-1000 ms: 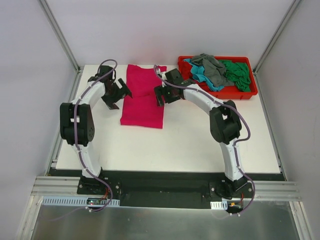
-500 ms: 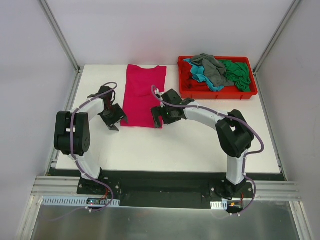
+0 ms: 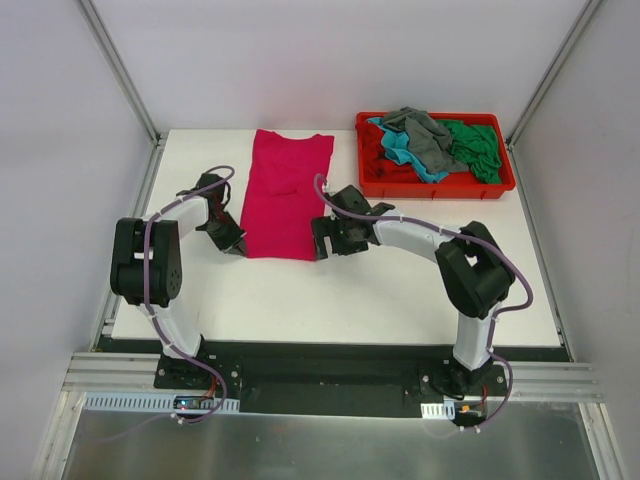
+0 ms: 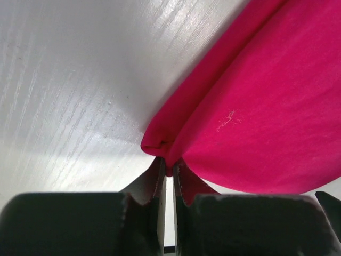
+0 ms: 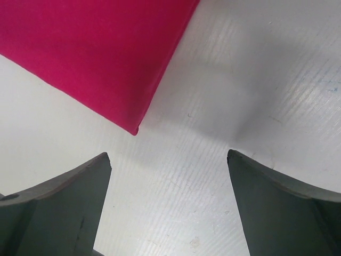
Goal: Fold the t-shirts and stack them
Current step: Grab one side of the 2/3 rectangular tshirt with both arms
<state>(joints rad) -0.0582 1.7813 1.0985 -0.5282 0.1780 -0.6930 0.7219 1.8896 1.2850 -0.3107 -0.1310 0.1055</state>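
A magenta-pink t-shirt (image 3: 283, 195) lies folded into a long strip on the white table (image 3: 350, 290), collar end toward the back. My left gripper (image 3: 236, 243) sits at its near-left corner, shut on a pinch of the pink cloth (image 4: 160, 146). My right gripper (image 3: 320, 243) hovers at the near-right corner (image 5: 134, 128), jaws wide open over bare table with nothing between them. More t-shirts (image 3: 435, 143), grey, teal, green and dark red, are heaped in the red tray (image 3: 440, 186) at the back right.
Metal frame posts (image 3: 120, 70) and white walls close in the table on the left, back and right. The arms' bases stand on a black rail (image 3: 320, 372) at the near edge.
Both grippers came down from the shirt's middle to its near corners. The doubled-over shirt lies much as it did. The left gripper closed on the corner; the right stayed open.
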